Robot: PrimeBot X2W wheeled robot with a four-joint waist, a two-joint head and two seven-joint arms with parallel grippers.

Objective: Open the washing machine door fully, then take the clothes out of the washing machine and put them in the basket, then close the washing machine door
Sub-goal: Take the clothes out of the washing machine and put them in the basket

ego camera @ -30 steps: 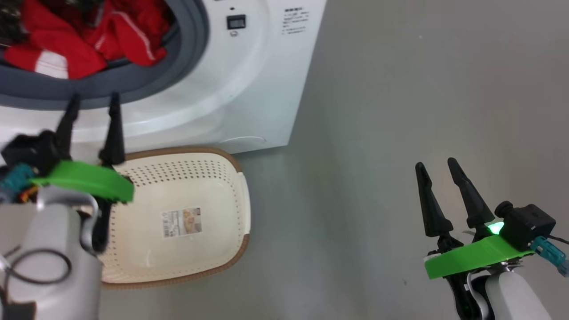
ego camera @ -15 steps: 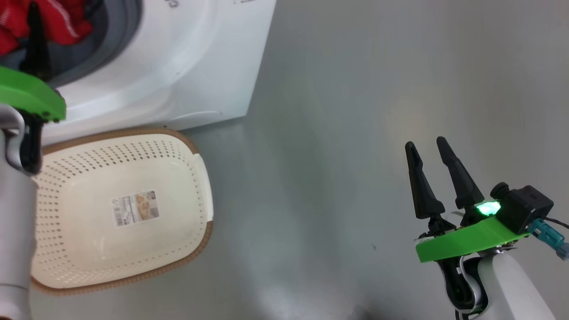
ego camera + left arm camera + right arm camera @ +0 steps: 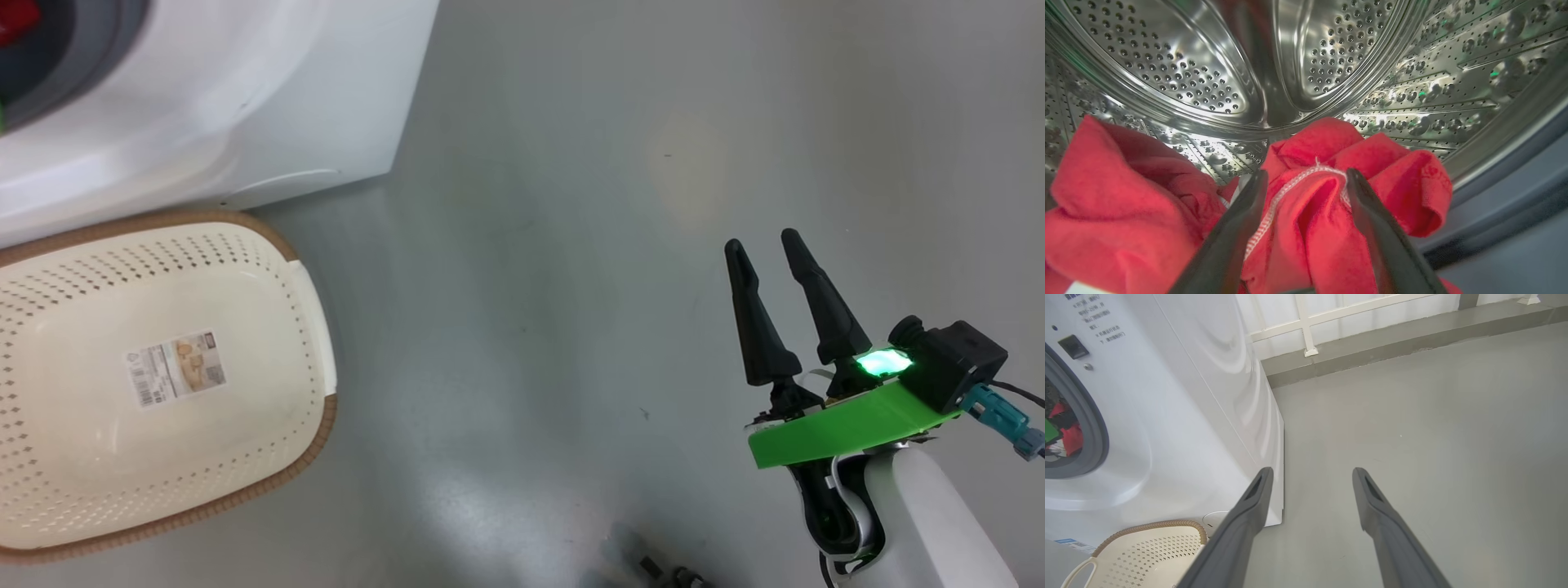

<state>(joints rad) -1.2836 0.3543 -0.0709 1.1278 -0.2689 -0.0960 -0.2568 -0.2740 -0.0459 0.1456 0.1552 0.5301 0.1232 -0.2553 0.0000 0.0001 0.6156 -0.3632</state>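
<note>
Inside the steel drum (image 3: 1167, 61) my left gripper (image 3: 1306, 175) is open, its two fingers straddling a raised fold of the red clothes (image 3: 1314, 212) edged with thin white trim. More red cloth (image 3: 1126, 204) is heaped to the left. The white washing machine (image 3: 245, 98) stands at the head view's top left, its grey gasket (image 3: 1094, 428) framing red fabric (image 3: 1071, 437). The cream basket (image 3: 82, 269) sits on the floor in front of it, with only a label sticker inside. My right gripper (image 3: 761, 240) hovers open above bare floor, holding nothing. The door is out of view.
Grey floor (image 3: 531, 245) stretches to the right of the washer and basket. In the right wrist view a low kerb (image 3: 1372, 347) with a white railing (image 3: 1306, 330) runs along the far side, behind the washer's corner.
The head camera has swung right, so washer and basket slid left in its picture. My left gripper moved down into the drum opening and left that picture. The right gripper barely moved.
</note>
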